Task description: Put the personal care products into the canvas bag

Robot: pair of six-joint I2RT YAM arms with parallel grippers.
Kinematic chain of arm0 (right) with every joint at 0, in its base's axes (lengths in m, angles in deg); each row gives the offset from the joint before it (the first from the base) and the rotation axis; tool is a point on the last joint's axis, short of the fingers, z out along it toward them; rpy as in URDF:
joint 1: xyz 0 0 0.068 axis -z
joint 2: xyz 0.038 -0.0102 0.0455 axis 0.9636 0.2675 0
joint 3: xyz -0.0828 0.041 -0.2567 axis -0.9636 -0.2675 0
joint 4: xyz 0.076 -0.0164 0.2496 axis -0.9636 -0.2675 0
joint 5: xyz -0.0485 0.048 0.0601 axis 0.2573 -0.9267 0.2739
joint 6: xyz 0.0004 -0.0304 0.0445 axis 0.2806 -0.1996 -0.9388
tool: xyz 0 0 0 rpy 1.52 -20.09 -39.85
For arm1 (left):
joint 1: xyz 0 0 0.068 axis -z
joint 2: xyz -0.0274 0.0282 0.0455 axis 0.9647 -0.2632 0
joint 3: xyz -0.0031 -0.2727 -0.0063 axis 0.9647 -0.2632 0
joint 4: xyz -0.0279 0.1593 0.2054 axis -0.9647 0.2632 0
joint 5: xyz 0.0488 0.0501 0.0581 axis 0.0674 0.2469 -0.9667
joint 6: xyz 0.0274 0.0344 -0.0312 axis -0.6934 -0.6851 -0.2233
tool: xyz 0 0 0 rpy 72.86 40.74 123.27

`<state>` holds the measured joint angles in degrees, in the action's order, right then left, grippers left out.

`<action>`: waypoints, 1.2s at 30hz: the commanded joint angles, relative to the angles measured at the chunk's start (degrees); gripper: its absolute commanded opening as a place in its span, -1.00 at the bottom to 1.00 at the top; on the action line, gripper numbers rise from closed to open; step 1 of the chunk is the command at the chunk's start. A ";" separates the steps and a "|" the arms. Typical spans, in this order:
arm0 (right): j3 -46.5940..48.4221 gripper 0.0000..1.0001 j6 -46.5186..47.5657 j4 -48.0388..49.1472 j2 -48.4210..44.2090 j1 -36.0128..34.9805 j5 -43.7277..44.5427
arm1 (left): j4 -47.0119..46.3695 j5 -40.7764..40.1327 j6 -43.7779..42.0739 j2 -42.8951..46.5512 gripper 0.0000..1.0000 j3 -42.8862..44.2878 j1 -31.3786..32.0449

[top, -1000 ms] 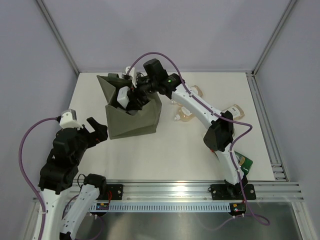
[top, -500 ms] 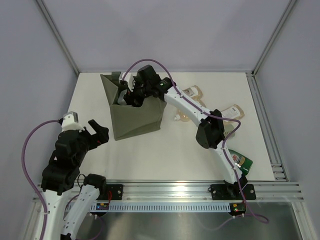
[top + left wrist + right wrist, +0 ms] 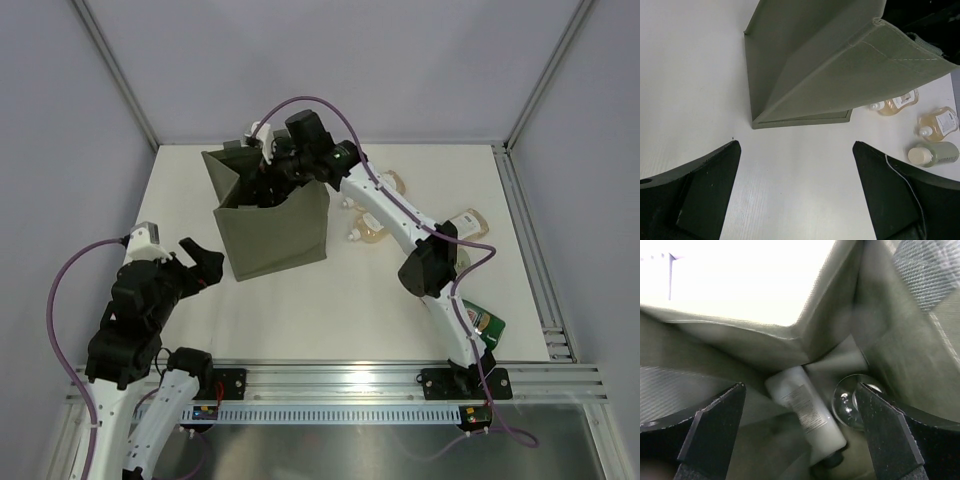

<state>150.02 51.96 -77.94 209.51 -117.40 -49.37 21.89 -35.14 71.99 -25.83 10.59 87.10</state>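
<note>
Olive bag [image 3: 285, 235]: standing upright on the table [image 3: 330, 310] with its mouth open to the top, and every place below is read off it.
Right gripper [image 3: 799, 386]: hanging right over the bag's mouth, nose down into it, jaws spread wide with nothing between them.
White bottle [image 3: 807, 415]: lying loose on the bag's floor below those spread jaws, ungripped, so that one is in.
Silver-topped jar [image 3: 849, 402]: in the bag too, close against the white bottle; I cannot tell if they touch.
Left gripper [image 3: 796, 150]: off the bag's near-left corner, facing its side wall, jaws released and empty.
Nearest amber bottle [image 3: 370, 228]: flat on the table just right of the bag, white cap towards the bag, long axis running away from it.
Second amber bottle [image 3: 386, 184]: right of the bag as well, towards its far corner.
Third amber bottle [image 3: 466, 222]: farther right of the bag.
Green bottle [image 3: 486, 323]: well right of the bag, towards the near edge.
What the next pick hangs on: everything left lies right of the bag, so the right arm looks far nearer. It would likely need to lift clear of the mouth, swing right, and close across the bottle's narrow width.
</note>
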 commanded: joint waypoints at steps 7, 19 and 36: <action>-6.34 0.99 -3.52 -3.81 -18.10 10.64 -14.27 | -6.08 3.60 -0.37 -0.58 0.98 -1.30 -0.14; -51.86 0.98 46.55 -28.05 -42.90 27.17 0.59 | -13.46 15.99 -1.69 -1.98 0.98 -8.51 -0.14; -70.44 0.99 77.26 -20.24 -35.03 39.23 27.25 | -13.91 23.38 -6.53 -5.94 0.98 -7.90 -0.14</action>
<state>78.16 124.43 -101.79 171.45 -78.45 -27.73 10.37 -13.79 66.90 -31.93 1.33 87.10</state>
